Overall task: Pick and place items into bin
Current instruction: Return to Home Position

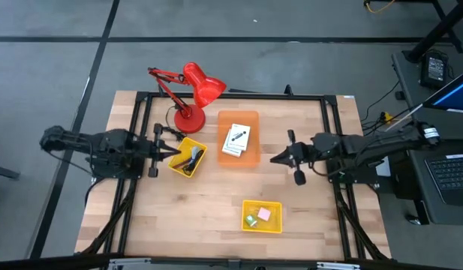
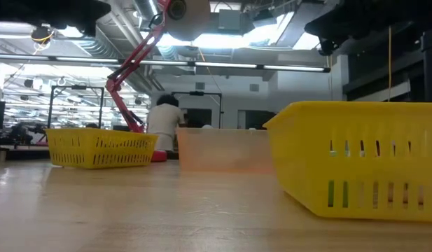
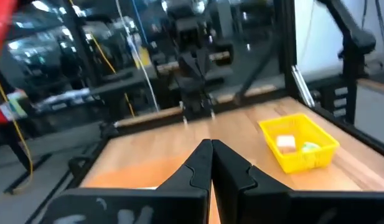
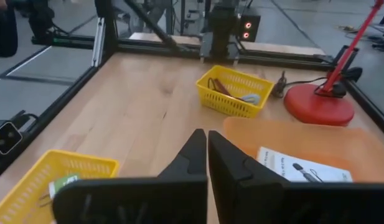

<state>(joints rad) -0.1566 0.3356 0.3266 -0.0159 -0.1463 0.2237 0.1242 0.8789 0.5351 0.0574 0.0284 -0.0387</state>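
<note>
Standing over the tabletop point(image 1: 201, 217) on their own sides, tips facing one another: left hand point(image 1: 173, 152), fingers pressed together on nothing, just beside the left yellow bin point(image 1: 189, 158); right hand point(image 1: 276, 158), fingers likewise together and empty, near the orange tray point(image 1: 251, 120). Contents, left yellow bin: cords point(image 4: 220, 87), dark and maroon, heaped inside. Contents, right yellow bin point(image 1: 262, 216): pink block point(image 1: 264, 214) and green block point(image 1: 251, 220), side by side; the bin sat well apart from both hands, towards the tabletop edge away from the lamp. Contents, orange tray: white cards point(image 1: 236, 139) with black marks, flat, long axis slanted across the tray; two of them, one stacked offset on the other. Governing relation: the cards lay between the two hands, the right hand the nearer, a short reach ahead and to one side of its tips. Obstruction: red desk lamp point(image 1: 195, 94), its base just beside tray and left bin on the far side. Open room: bare wood between the hands and the right bin. Judgement: neither arm was engaged, so a retreat to rest looked unhindered
</note>
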